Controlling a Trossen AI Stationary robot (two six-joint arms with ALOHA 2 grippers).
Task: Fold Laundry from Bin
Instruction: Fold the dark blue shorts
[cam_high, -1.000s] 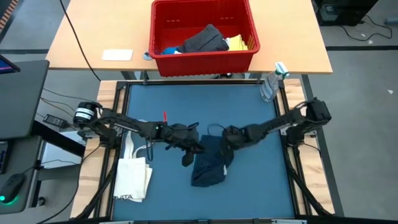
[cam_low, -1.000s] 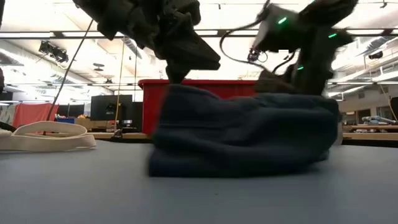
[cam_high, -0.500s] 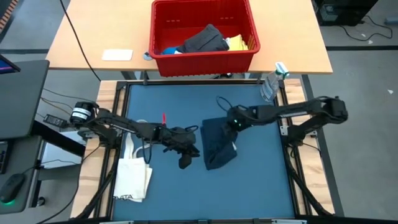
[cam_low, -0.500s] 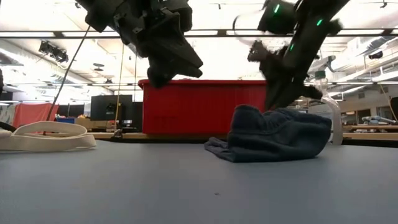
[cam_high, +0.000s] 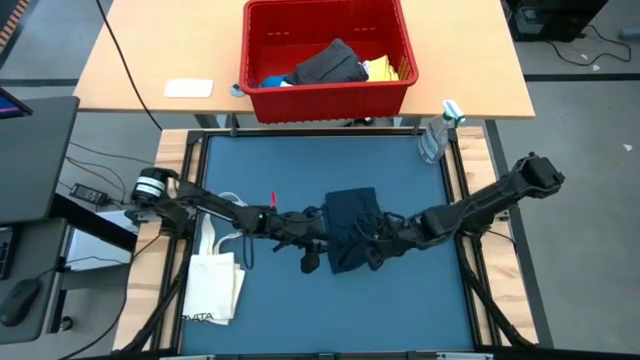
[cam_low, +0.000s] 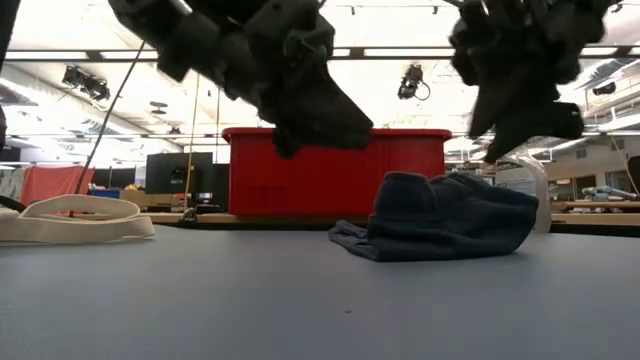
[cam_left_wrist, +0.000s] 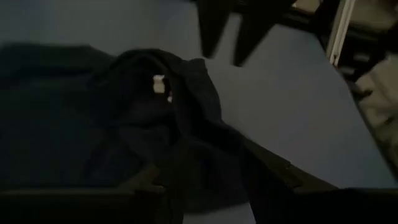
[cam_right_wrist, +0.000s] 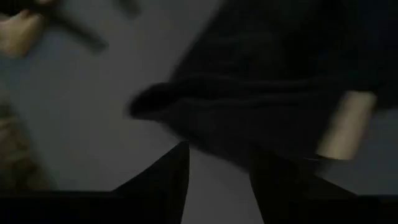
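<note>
Tote bag (cam_high: 215, 283): cream, lying flat at lower left of the high view, on the blue counter (cam_high: 260, 310); not part of my job.
Left tool (cam_high: 312, 262): mine, low centre-left, just beside the left edge of the navy cloth; the wrist view shows its fingers parted with nothing between them.
Navy cloth (cam_high: 352, 228): the laundry piece in work, bunched into a rough rectangle at centre of the counter, apart from the bin.
Handling, my judgement: light, soft, limp; it will sag and slide on the smooth counter, so I would pinch a corner or hem edge at the outer layer, not the thick middle.
Right tool (cam_high: 377, 251): mine, low centre-right, over the cloth's lower right edge; its fingers stand apart and grip nothing that I can see.
Bin (cam_high: 262, 95): red, top centre on the wooden counter, holding dark grey, blue and yellow pieces.
</note>
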